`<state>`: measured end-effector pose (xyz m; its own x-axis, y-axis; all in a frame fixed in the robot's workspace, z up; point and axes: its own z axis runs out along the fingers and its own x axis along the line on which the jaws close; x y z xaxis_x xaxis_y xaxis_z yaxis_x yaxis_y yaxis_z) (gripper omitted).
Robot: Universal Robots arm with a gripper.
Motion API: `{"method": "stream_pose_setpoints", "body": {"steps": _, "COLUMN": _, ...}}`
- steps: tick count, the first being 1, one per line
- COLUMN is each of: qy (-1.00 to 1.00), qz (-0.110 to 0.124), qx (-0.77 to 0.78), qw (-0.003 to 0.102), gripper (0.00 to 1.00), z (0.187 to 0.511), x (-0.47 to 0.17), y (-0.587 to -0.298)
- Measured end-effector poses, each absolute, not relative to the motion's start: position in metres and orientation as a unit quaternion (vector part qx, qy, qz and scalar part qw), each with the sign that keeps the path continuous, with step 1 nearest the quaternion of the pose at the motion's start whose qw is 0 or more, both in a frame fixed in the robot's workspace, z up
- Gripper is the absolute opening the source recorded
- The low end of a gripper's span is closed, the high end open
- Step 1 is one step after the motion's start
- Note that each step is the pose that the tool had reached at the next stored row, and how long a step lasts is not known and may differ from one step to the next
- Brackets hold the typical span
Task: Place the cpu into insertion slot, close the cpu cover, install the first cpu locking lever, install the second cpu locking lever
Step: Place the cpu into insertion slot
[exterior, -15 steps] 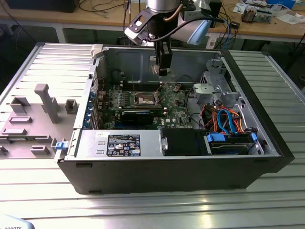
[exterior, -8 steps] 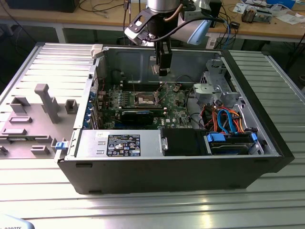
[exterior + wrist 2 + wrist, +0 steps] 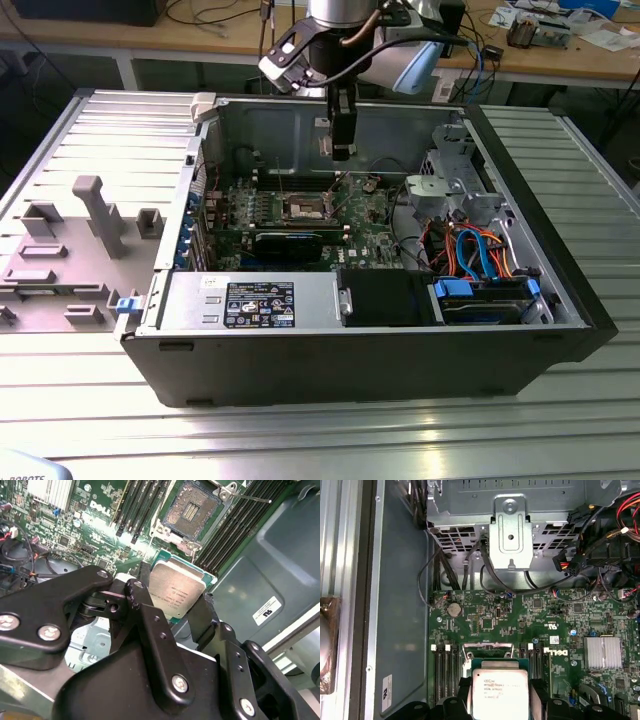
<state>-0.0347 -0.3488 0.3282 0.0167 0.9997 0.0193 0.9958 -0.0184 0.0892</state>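
My gripper [image 3: 341, 150] hangs inside the open computer case, shut on the cpu [image 3: 175, 591], a flat square chip with a silver-grey top. Black fingers [image 3: 146, 577] press on two opposite edges of the chip. The cpu [image 3: 500, 694] is held in the air above the green motherboard [image 3: 520, 620]. The insertion slot [image 3: 192, 508] lies below it, its brownish pin field bare inside a silver rim. In the exterior view the insertion slot [image 3: 303, 208] sits below and slightly to the left of the gripper. A thin metal lever [image 3: 250, 498] sticks out beside the socket. I cannot tell the cpu cover apart from the rim.
Rows of black memory slots [image 3: 135, 510] flank the socket on both sides. A long black card [image 3: 288, 243] stands in front of the socket. A metal drive cage [image 3: 455, 185] and bundles of orange and blue cables [image 3: 470, 250] fill the exterior view's right side. Grey case walls [image 3: 280, 125] surround the board.
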Motion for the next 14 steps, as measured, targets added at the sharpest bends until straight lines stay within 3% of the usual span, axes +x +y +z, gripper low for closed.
{"method": "stream_pose_setpoints", "body": {"steps": 14, "qy": 0.693, "qz": 0.038, "qx": 0.719, "qw": 0.025, "gripper": 0.54, "z": 0.3279, "x": -0.0347, "y": -0.3488}}
